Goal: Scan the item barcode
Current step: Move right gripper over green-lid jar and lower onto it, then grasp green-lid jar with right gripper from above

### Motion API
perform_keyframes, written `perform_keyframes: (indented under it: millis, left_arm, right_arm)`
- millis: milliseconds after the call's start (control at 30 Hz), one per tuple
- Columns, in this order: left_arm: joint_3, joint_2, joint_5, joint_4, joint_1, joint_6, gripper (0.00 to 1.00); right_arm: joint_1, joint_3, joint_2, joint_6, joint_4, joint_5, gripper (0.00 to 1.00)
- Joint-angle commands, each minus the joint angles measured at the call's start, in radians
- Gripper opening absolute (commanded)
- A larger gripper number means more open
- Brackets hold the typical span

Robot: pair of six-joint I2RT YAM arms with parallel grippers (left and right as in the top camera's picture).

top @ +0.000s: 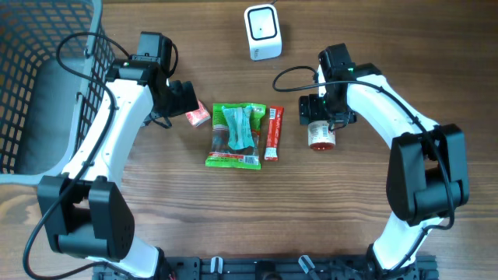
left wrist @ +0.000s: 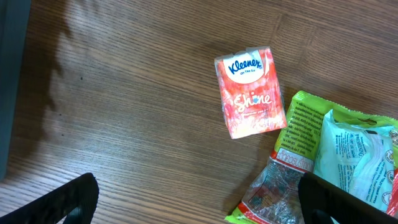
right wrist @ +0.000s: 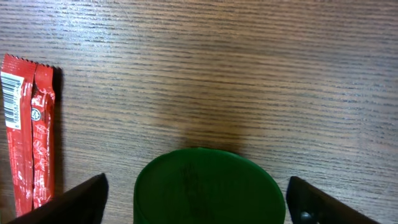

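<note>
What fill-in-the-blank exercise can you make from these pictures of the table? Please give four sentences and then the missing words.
1. The jar lid between the fingers of the right pincer is ____ in colour.
2. The tissue pack carries the brand name ____.
3. In the overhead view, the red sachet lies between the green bag and the ____.
4. The left pincer is open and holds ____.
Missing words: green; Kleenex; jar; nothing.

Wooden bench (top: 350,225) carries: white scanner (top: 262,32), tissue pack (top: 198,116), green packet (top: 236,137), red sachet (top: 273,132), green-lidded jar (top: 320,135); plastic basket (top: 31,78) at left edge.
</note>
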Motion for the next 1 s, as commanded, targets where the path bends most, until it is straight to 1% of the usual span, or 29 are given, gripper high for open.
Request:
perform_keyframes:
  millis: [0,67,200,333,367,567,667,767,867,933,967]
  left_arm:
    - [0.013,-0.013,0.001,0.000,0.001,0.012,1.00]
    - [0.013,-0.013,0.001,0.000,0.001,0.012,1.00]
    - [0.013,-0.013,0.001,0.000,0.001,0.012,1.00]
    - [0.013,-0.013,0.001,0.000,0.001,0.012,1.00]
    - [0.013,-0.013,0.001,0.000,0.001,0.012,1.00]
    - [0.013,-0.013,0.001,0.000,0.001,0.012,1.00]
    - [0.013,-0.013,0.001,0.000,0.001,0.012,1.00]
    - [0.013,-0.013,0.001,0.000,0.001,0.012,1.00]
    - [0.013,-0.013,0.001,0.000,0.001,0.012,1.00]
    - [0.013,-0.013,0.001,0.000,0.001,0.012,1.00]
    - [0.013,-0.013,0.001,0.000,0.001,0.012,1.00]
  right_arm:
    - [0.009,-0.002,0.012,-0.010,-0.001,0.022,0.89]
    - [0.010,-0.006,0.011,-0.012,0.000,0.026,0.87]
    - [0.010,-0.043,0.012,-0.014,0.021,0.060,0.86]
    - [0.010,-0.043,0.003,-0.018,0.027,0.060,0.74]
    - [0.010,-0.041,-0.012,-0.018,0.023,0.059,0.73]
    - [0.010,-0.040,-0.191,-0.014,-0.009,0.060,0.68]
    - [0.010,-0.041,-0.295,0.046,-0.040,0.069,0.65]
    - [0.015,-0.054,-0.336,0.077,-0.047,0.074,0.62]
    - [0.060,-0.127,-0.336,0.098,0.048,0.111,0.61]
    - [0.127,-0.201,-0.336,0.166,0.134,0.244,0.61]
    - [0.167,-0.233,-0.337,0.170,0.188,0.294,0.61]
